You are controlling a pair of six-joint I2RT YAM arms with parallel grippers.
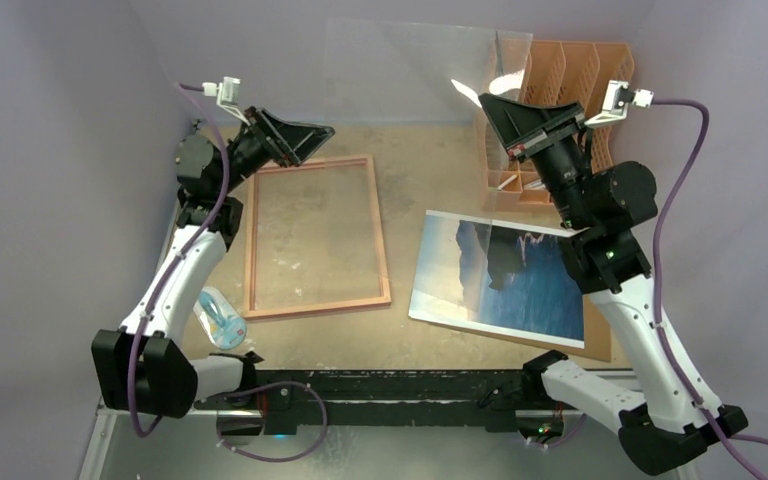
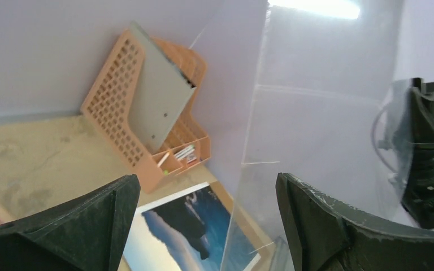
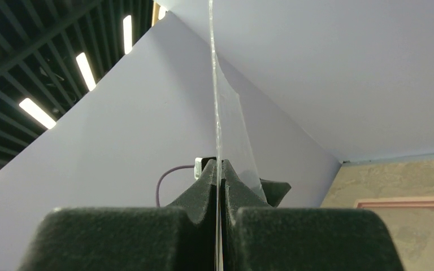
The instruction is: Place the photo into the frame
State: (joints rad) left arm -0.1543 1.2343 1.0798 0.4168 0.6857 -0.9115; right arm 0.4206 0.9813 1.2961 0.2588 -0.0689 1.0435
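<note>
A: Why is the right gripper [image 3: 219,169] up high?
B: It's clamped on the clear pane [image 1: 410,70], holding it upright, probably to keep the frame [image 1: 310,303] open. The frame lies flat, left of centre. The left gripper [image 1: 305,140] hovers at its far edge, jaws wide apart, holding nothing.
A: Photo [image 1: 480,270]?
B: Face up, near right, on the brown backing [image 1: 595,340]. Not in yet.

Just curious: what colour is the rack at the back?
Orange; the rack shows best from the left wrist.

Soft, even light came from above. A bright white glare sat at the top of the clear pane [image 2: 316,124]. Left of the pane, long ceiling lamps [image 3: 37,113] glowed. Near the pane, the left gripper [image 2: 206,179] looked dark and blurry. Shadows on the bench [image 1: 420,170] were faint.
</note>
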